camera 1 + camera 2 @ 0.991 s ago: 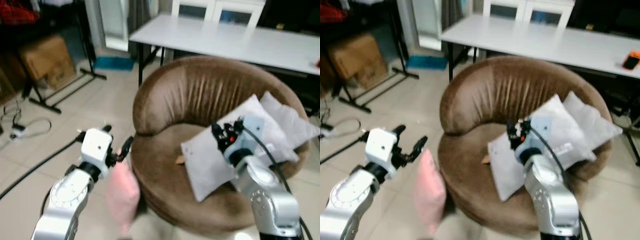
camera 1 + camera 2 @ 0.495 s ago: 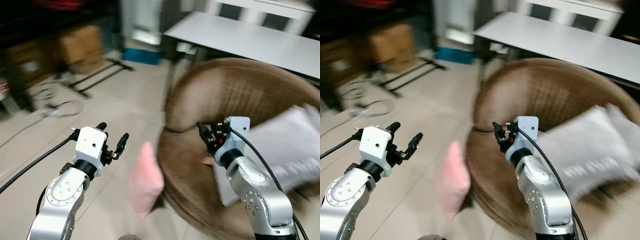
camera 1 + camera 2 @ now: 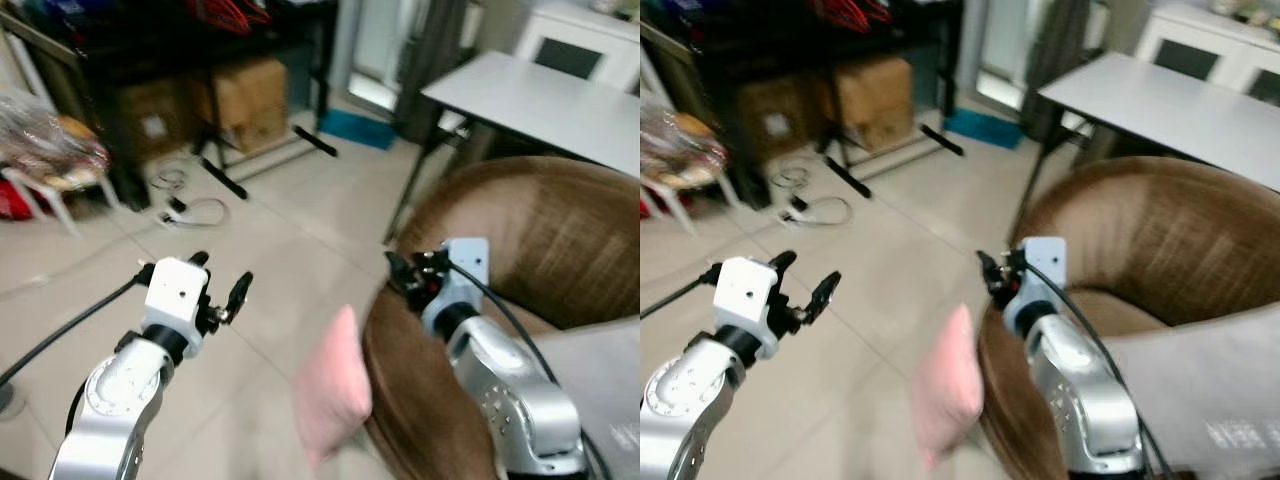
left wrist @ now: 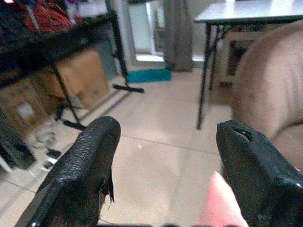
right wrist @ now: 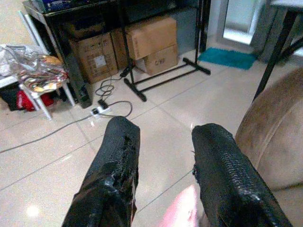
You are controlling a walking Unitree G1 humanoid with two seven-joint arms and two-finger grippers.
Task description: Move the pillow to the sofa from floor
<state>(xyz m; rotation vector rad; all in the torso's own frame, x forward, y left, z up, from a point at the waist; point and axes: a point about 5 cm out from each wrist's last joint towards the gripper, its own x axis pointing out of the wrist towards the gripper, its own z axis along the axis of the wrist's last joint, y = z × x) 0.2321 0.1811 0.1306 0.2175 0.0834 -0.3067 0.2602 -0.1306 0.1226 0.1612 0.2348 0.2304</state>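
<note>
Tiled floor (image 3: 300,230): your pink pillow (image 3: 333,400), plump, soft, leans against brown sofa (image 3: 530,230); left gripper (image 3: 222,292) and right gripper (image 3: 402,272) both spread, empty.

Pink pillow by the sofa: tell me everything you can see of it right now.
The pink pillow is a small, soft, plain pale-pink cushion with no visible pattern. It stands on edge on the tiled floor, leaning against the outer side of the round brown sofa, one corner pointing up. Its outline is slightly blurred. It sits between the two arms: the left end effector is open and apart from it, and the right end effector is open above the sofa's edge. Neither touches it.
</note>
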